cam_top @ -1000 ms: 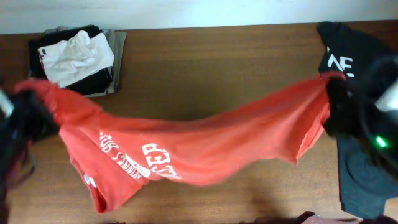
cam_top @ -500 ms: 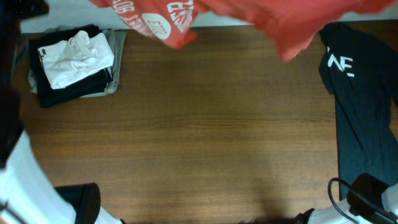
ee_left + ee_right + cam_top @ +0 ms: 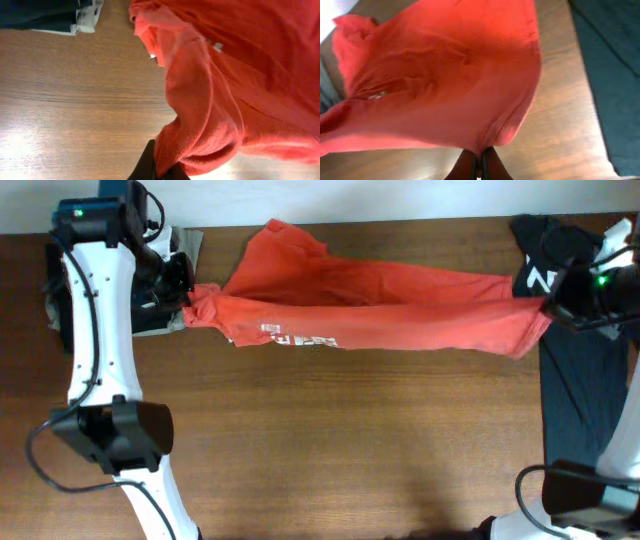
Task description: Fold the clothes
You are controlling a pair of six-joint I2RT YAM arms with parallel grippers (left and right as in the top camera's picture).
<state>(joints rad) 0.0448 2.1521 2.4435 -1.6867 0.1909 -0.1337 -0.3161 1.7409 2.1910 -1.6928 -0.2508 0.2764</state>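
Holding shirt (image 3: 380, 305) stretched along the far edge of table (image 3: 350, 450), strung between 2 grips. Can't tell whether hanging clear or brushing the wood.
Clamped at the far-left end by left gripper (image 3: 188, 290), closed on a bunched wad rather than a clean corner.
Pinched at the far-right end by right gripper (image 3: 548, 305), closed on a thin bit of hem.
Spread mid-span, with lettering partly rolled under.

Risks from here:
- Losing the right pinch: thin bite, taut span, likely to strip out with any extra pull apart.
- Laying down bunched at the left: no way to sort layers inside the left wad, so expect a mostly flat panel, lumpy at that end.
- Snagging stack (image 3: 45, 15) at the far-left corner or dark shirt (image 3: 585, 410) on the right edge when lowering, with both just beside the grip points.
- Draping over the far edge if lowered without first pulling toward the near edge.
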